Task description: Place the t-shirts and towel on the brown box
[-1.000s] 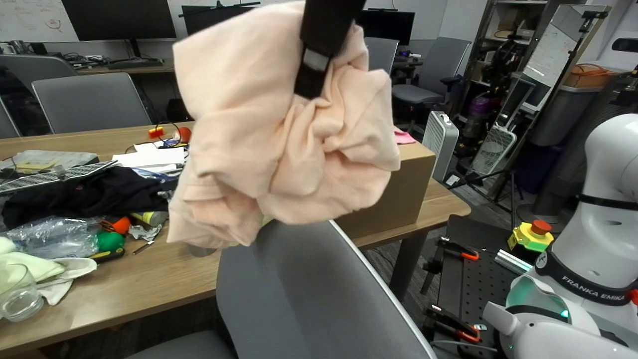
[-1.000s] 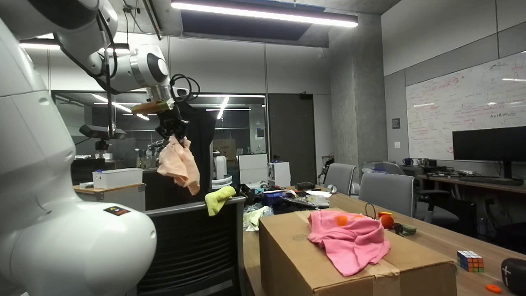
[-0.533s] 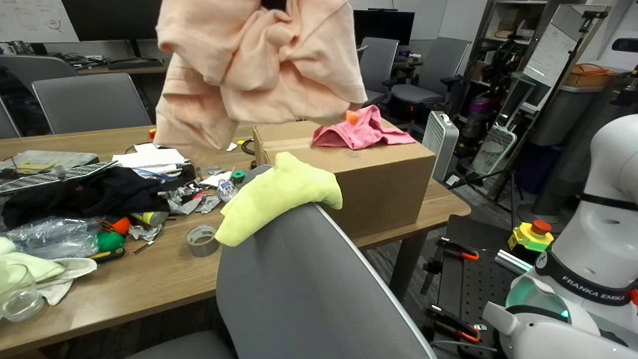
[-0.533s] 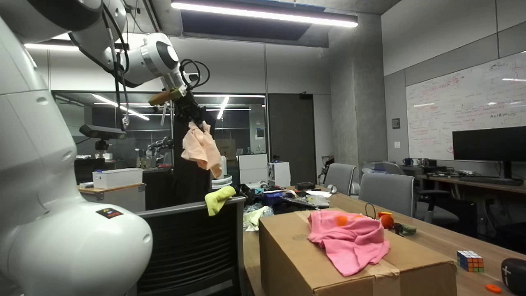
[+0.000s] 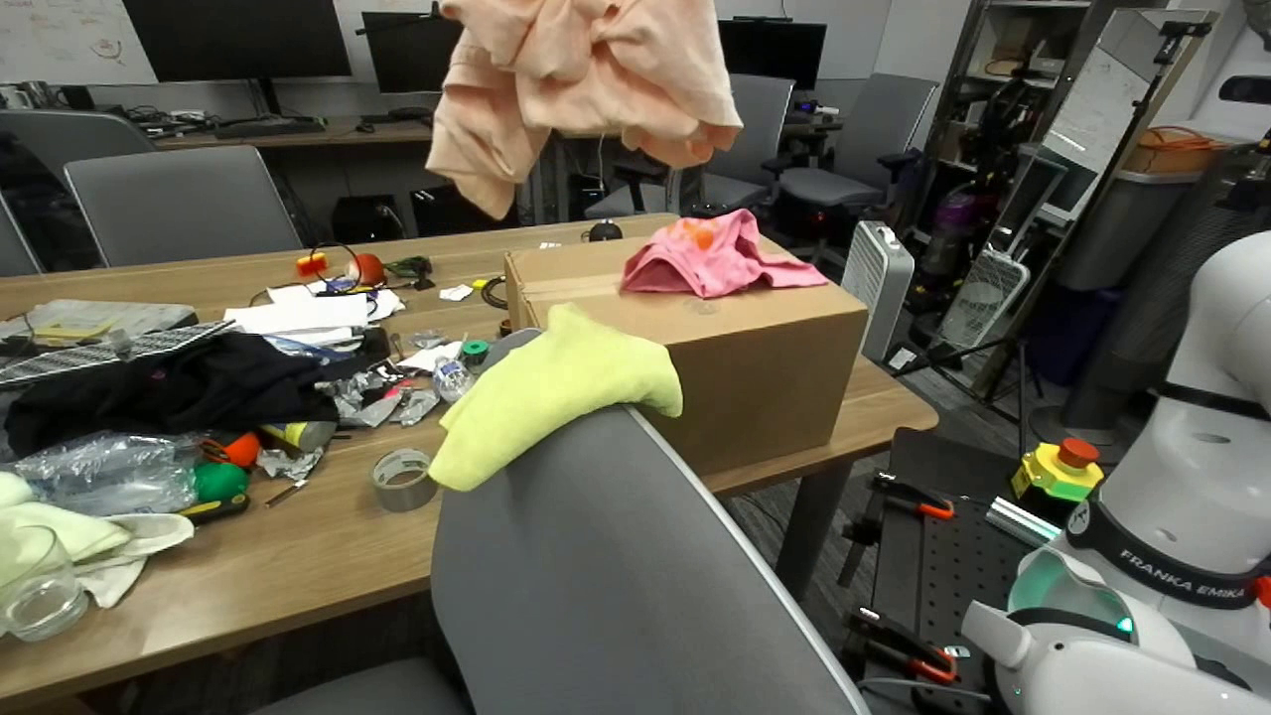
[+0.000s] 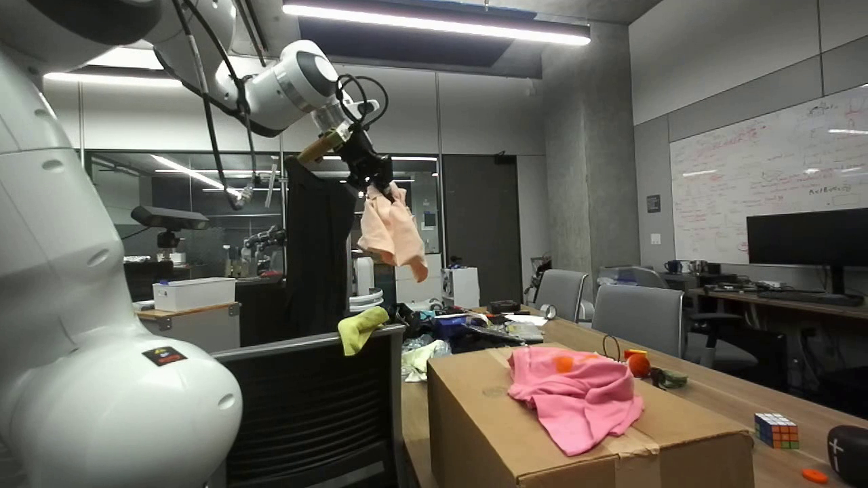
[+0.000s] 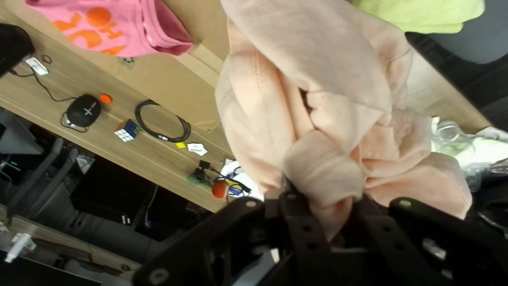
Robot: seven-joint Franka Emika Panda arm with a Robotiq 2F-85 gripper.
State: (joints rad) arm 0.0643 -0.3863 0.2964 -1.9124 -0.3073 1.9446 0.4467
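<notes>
The peach t-shirt-like cloth [image 5: 596, 74] hangs bunched from my gripper [image 6: 384, 191], high in the air. It also shows in the wrist view [image 7: 313, 91], pinched between the two fingers [image 7: 325, 202]. In an exterior view the gripper is above the picture's top edge. The brown box [image 5: 765, 387] stands on the table; its top shows in an exterior view [image 6: 468, 413]. The pink t-shirt [image 6: 576, 400] with orange print lies crumpled on it. The yellow-green towel [image 5: 556, 392] is draped over the grey chair back [image 5: 606, 566] beside the box; it shows in the wrist view [image 7: 424, 16].
The chair stands close against the table [image 5: 328, 556] and box. Black cloth [image 5: 179, 392], plastic bags, a tape roll [image 5: 404, 479] and a glass [image 5: 40, 586] lie on the table. A Rubik's cube [image 6: 776, 431] and black speaker [image 6: 847, 454] are beyond the box.
My gripper, still holding the peach cloth, has risen and moved toward the box side. The yellow-green towel and pink t-shirt, covered before in an exterior view, are now visible there.
</notes>
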